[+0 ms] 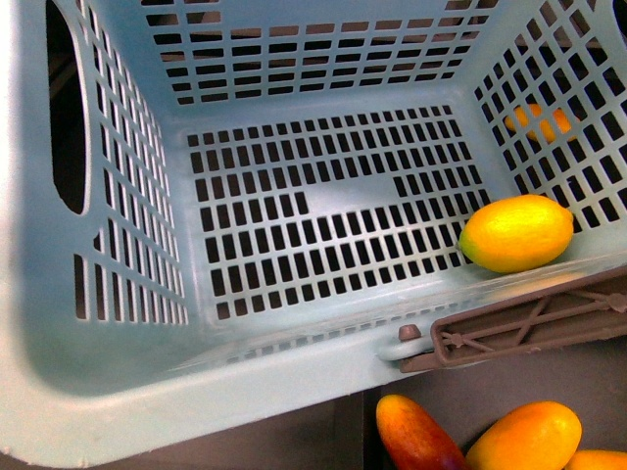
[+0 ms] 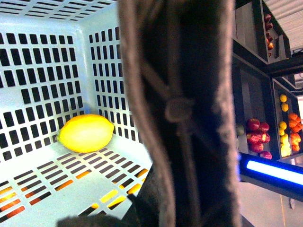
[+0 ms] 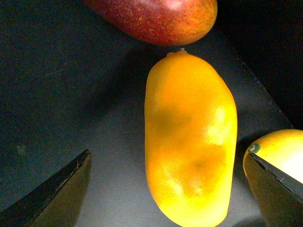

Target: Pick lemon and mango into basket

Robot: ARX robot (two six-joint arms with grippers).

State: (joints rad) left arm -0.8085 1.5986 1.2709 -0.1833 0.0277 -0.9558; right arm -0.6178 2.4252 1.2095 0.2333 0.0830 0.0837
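The light-turquoise slotted basket (image 1: 127, 392) fills the front view, seen from above. A yellow lemon (image 1: 516, 232) lies inside it at the right wall; it also shows in the left wrist view (image 2: 86, 133). The brown handle (image 1: 519, 328) lies along the basket's near rim. My left gripper is shut on the basket handle (image 2: 184, 113), which blocks most of the left wrist view; its fingers are hidden. My right gripper (image 3: 175, 189) is open, its fingers (image 3: 57, 196) on either side of an orange-yellow mango (image 3: 189, 142) lying on a dark surface.
A red mango (image 3: 156, 16) lies just beyond the orange one, and another yellow fruit (image 3: 277, 151) touches the right finger. Three mangoes (image 1: 524, 441) show below the basket rim in the front view. Shelves with red and orange fruit (image 2: 258, 137) stand to the side.
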